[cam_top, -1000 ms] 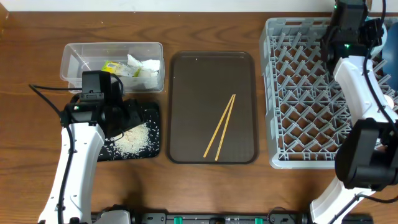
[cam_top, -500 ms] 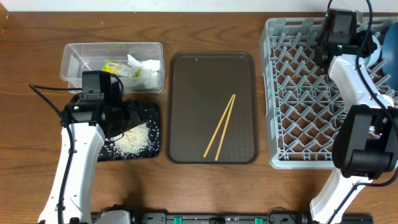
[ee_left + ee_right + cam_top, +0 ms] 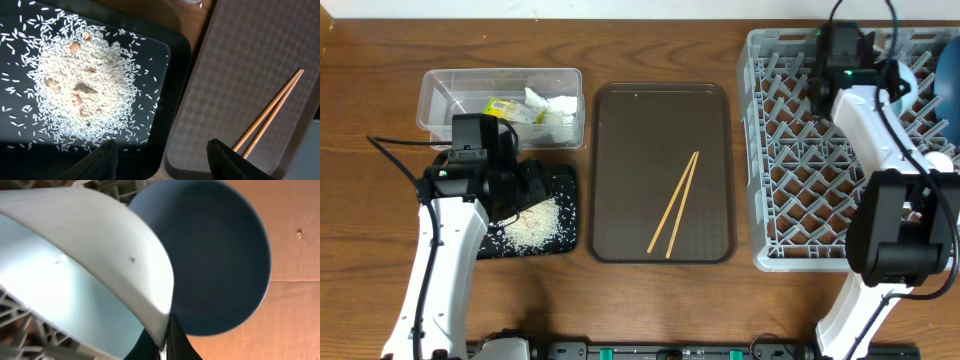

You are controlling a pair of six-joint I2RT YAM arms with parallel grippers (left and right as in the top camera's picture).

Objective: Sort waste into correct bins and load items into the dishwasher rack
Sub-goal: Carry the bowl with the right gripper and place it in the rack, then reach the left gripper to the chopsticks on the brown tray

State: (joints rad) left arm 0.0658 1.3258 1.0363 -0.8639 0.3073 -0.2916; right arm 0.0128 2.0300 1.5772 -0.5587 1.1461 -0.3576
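your left gripper (image 3: 162,155) hangs partly open and empty above the edge of the black tray (image 3: 172,55), where the rice (image 3: 85,90) lies heaped. the chopsticks (image 3: 675,205) lie on the brown tray (image 3: 620,120). over the far side of the rack (image 3: 790,180), your right gripper (image 3: 167,342) is pinched tight on the rim of the pale-blue bowl (image 3: 75,270), beside the dark-blue plate (image 3: 215,255).

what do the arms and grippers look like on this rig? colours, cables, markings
Both arms: white tubular links, black joint housings. Left arm trails a black cable; right arm shows a green light near its wrist. Left gripper and right gripper have dark fingers.
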